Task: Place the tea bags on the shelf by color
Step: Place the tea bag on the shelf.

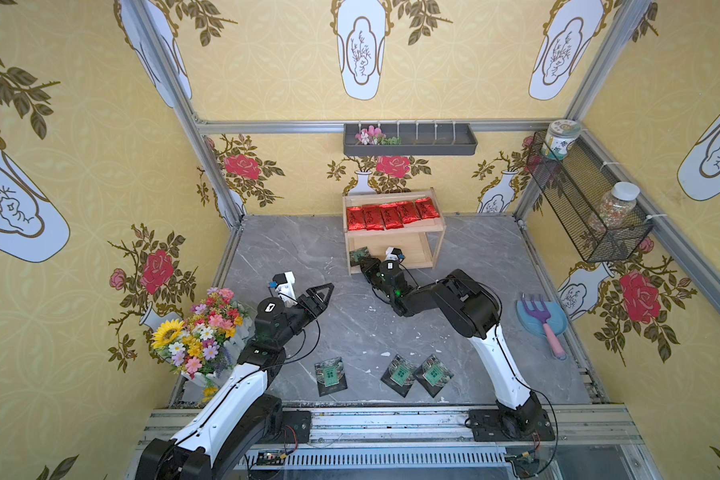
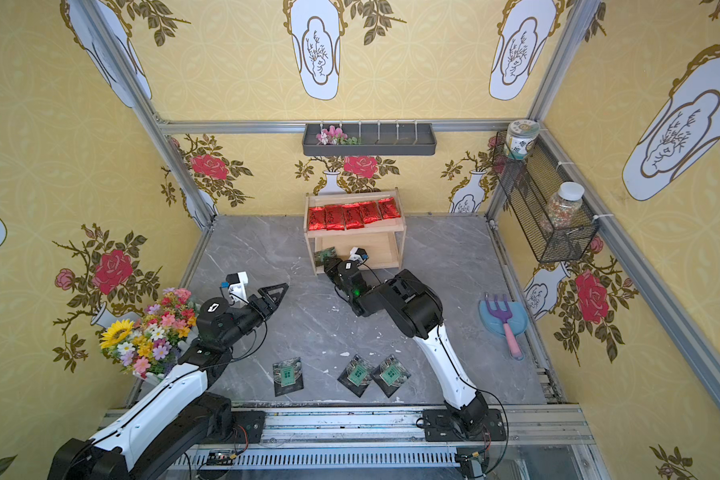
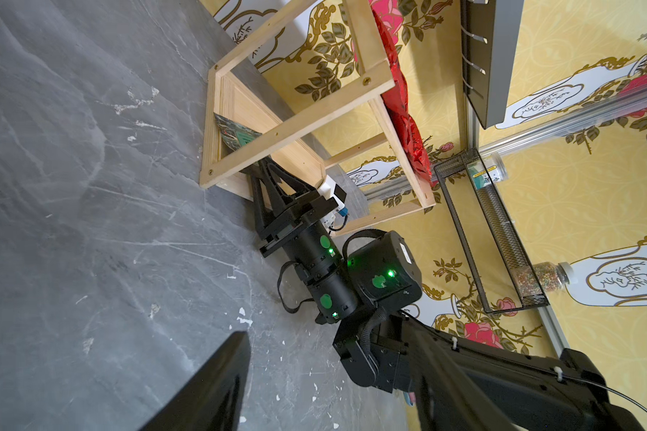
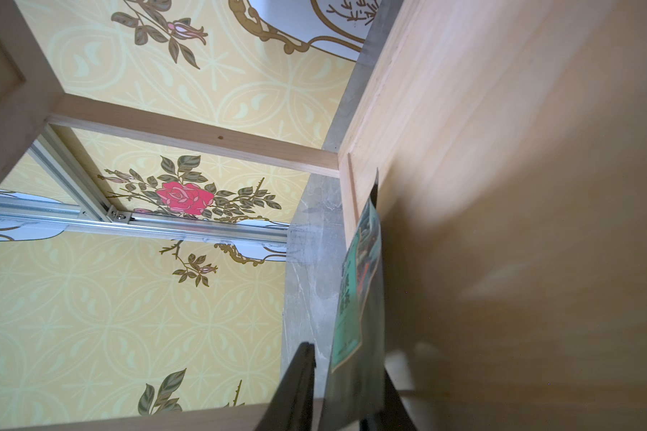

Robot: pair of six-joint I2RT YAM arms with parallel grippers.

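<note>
Five red tea bags (image 1: 391, 216) atop shelf (image 1: 417, 254)

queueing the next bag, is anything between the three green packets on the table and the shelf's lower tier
Yes: the right arm reaches across the table in front of the shelf, with the right pincer at a fourth green packet in the lower tier's opening. Otherwise only bare tabletop.

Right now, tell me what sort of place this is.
Probably a staged robot test cell dressed as a home corner: a bare aluminium frame holding floral wallpaper panels, with a small wooden shelf as a prop.
</note>
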